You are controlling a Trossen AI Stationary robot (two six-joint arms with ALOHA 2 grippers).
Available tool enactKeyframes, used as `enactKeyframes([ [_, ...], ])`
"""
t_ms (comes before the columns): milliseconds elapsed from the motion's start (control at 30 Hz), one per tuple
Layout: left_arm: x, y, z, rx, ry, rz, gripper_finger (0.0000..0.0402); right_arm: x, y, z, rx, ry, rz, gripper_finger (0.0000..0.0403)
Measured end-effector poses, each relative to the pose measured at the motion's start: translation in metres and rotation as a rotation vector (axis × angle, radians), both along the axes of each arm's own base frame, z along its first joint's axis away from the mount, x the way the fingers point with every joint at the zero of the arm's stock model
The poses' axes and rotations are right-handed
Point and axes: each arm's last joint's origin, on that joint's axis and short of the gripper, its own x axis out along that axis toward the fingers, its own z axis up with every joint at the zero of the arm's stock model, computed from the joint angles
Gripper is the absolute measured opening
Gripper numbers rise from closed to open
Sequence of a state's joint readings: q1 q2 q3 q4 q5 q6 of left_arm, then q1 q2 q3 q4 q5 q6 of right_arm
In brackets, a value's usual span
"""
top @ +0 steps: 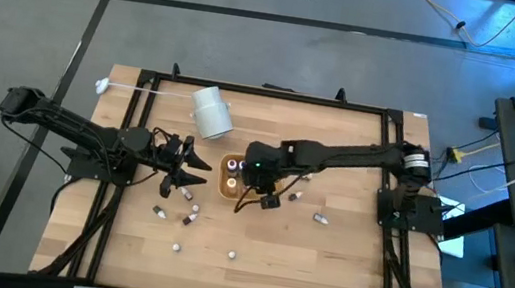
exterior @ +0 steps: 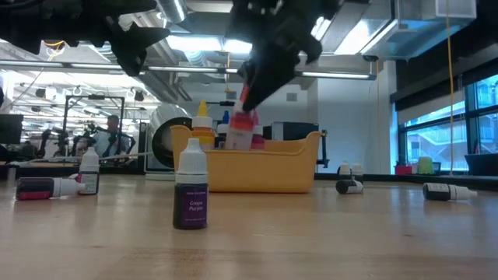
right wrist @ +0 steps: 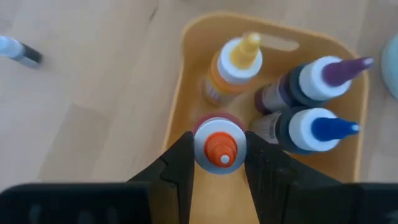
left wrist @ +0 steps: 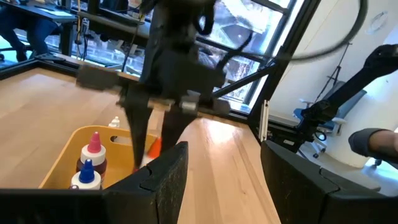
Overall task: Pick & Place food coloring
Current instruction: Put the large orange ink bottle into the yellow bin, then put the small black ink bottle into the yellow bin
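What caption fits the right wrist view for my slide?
Right gripper holds an orange-capped food coloring bottle over the orange tray beside three bottles already inside.

The right arm reaches in from the right side across the middle of the surface, wrist bent downward. Its right gripper (right wrist: pixel 219 163) points down, fingers (right wrist: pixel 180 165) closed on a small bottle's cap. The left arm stretches in from the left, its left gripper (top: pixel 196 164) level above the surface, fingers (left wrist: pixel 163 180) spread and holding nothing.
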State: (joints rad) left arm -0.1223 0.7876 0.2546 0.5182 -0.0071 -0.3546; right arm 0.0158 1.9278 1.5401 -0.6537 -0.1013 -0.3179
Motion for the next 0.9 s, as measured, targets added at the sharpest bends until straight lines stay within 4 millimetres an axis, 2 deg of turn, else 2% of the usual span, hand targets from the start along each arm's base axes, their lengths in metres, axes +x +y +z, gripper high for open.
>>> enactKeyframes([
  [267, 0.0, 0.0, 0.0, 0.001, 0.001, 0.0, 0.0196, 0.007, 0.0, -0.016, -0.005, 0.024, 0.004, 0.0118],
  [600, 0.0, 0.0, 0.0, 0.001, 0.001, 0.0, 0.0196, 0.009, 0.0, -0.016, -0.008, 0.006, 0.006, 0.0204],
  [800, 0.0, 0.0, 0.0, 0.001, 0.001, 0.0, 0.0196, 0.007, 0.0, -0.013, -0.008, 0.004, 0.003, 0.0215],
  [900, 0.0, 0.0, 0.0, 0.001, 0.001, 0.0, 0.0196, -0.001, 0.0, 0.0, -0.005, 0.008, -0.002, 0.0216],
])
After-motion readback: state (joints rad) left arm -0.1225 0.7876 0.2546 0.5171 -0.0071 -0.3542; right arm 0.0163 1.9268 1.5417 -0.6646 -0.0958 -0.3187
